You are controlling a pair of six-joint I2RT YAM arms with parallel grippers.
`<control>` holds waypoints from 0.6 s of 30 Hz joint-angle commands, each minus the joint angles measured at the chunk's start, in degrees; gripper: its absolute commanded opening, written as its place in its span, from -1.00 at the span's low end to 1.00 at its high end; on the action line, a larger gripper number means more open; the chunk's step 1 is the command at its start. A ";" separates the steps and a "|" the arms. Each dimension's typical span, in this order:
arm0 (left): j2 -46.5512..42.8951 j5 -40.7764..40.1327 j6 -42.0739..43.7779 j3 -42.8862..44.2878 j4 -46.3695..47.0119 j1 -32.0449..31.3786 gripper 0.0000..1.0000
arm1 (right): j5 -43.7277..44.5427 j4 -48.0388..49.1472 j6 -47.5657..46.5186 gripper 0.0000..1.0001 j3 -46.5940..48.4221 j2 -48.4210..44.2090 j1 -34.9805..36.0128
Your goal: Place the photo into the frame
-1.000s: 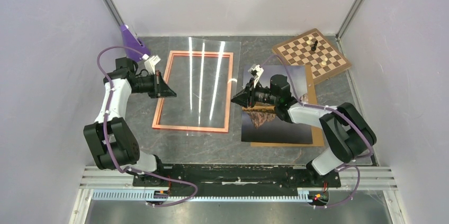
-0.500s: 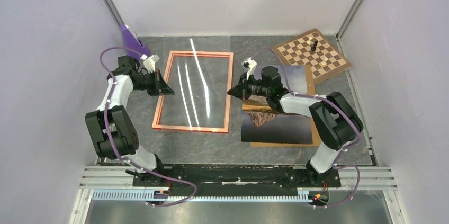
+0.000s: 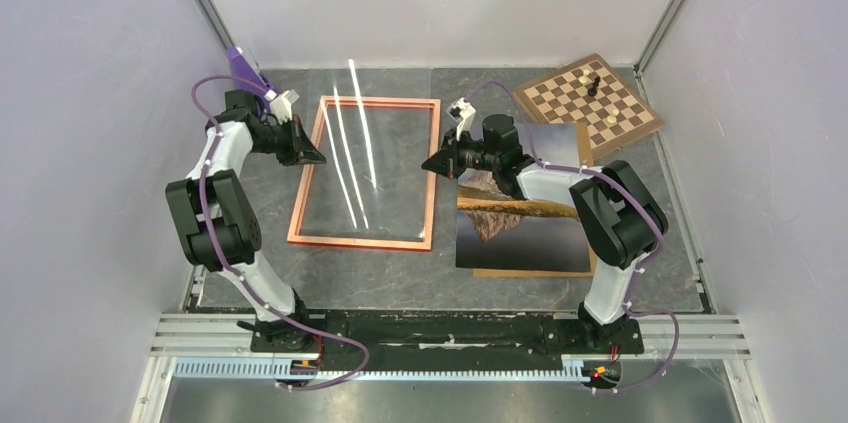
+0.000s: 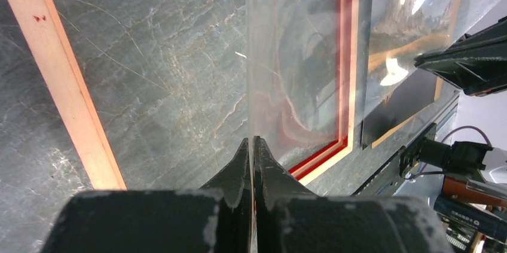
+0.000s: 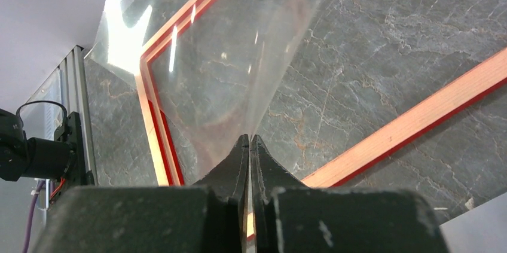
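Observation:
The orange-red frame (image 3: 360, 241) lies flat on the stone table, left of centre. A clear sheet (image 3: 375, 158) hangs over it, held by both grippers. My left gripper (image 3: 322, 157) is shut on its left edge and my right gripper (image 3: 426, 165) is shut on its right edge. In the left wrist view the fingertips (image 4: 252, 142) pinch the sheet (image 4: 293, 55) edge-on above the frame (image 4: 66, 85). The right wrist view shows the same pinch (image 5: 249, 139) on the sheet (image 5: 239, 43) over the frame (image 5: 412, 121). The photo (image 3: 520, 233) lies picture-side up to the right of the frame.
A brown backing board (image 3: 600, 248) lies under the photo. A chessboard (image 3: 590, 103) with a few pieces sits at the back right. A purple object (image 3: 245, 71) stands at the back left corner. Walls close in on both sides.
My right gripper has closed on the sheet's right edge. Both grippers have moved toward the back of the table, taking the sheet with them; its reflections have shifted.

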 commanded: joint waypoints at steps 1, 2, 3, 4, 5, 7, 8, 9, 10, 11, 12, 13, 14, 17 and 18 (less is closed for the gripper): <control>1.88 0.11 -1.44 4.19 1.62 -0.55 -0.95 | -2.37 1.39 -1.64 -1.00 3.46 0.76 0.99; 2.31 0.19 -1.62 4.56 1.64 -0.55 -0.95 | -2.38 1.05 -1.88 -1.00 3.68 1.04 1.00; 2.74 0.29 -1.66 4.95 1.62 -0.55 -0.95 | -2.43 0.90 -1.98 -1.00 3.83 1.30 0.97; 3.19 0.25 -1.68 5.27 1.63 -0.56 -0.95 | -2.61 0.75 -1.95 -1.00 3.97 1.64 0.98; 3.49 0.28 -1.69 5.61 1.47 -0.55 -0.95 | -2.64 0.63 -1.76 -1.00 4.17 1.91 0.99; 3.91 0.27 -1.71 5.90 1.26 -0.55 -0.95 | -2.73 0.59 -1.33 -1.00 4.41 2.49 0.98; 4.18 0.30 -1.75 6.15 1.03 -0.55 -0.95 | -2.58 0.40 -1.27 -1.00 4.60 2.70 0.98; 4.31 0.30 -1.65 6.50 0.51 -0.60 -0.95 | -2.48 -0.04 -1.04 -1.00 4.86 2.79 0.98; 4.32 0.31 -1.56 6.93 -0.12 -0.55 -0.95 | -2.23 -0.52 -0.89 -1.00 5.08 2.83 0.94; 4.25 0.34 -1.56 7.32 -0.75 -0.55 -0.95 | -2.12 -0.91 -0.76 -1.00 5.33 2.72 0.98; 4.07 0.43 -1.63 7.72 -1.21 -0.55 -0.95 | -1.88 -1.15 -0.58 -1.00 5.29 2.67 0.98; 3.86 0.55 -1.59 8.21 -1.86 -0.55 -0.95 | -1.69 -1.65 -0.48 -1.00 5.51 2.49 0.98; 3.72 0.65 -1.59 8.88 -2.54 -0.55 -0.95 | -1.47 -2.19 -0.65 -1.00 5.56 2.24 0.98; 3.28 1.41 -1.93 10.71 -4.59 -0.55 -0.95 | -1.02 -3.42 -0.78 -1.00 5.66 1.54 0.99; 3.14 1.78 -2.02 11.13 -5.24 -0.55 -0.95 | -0.91 -3.73 -0.85 -1.00 5.72 1.32 0.90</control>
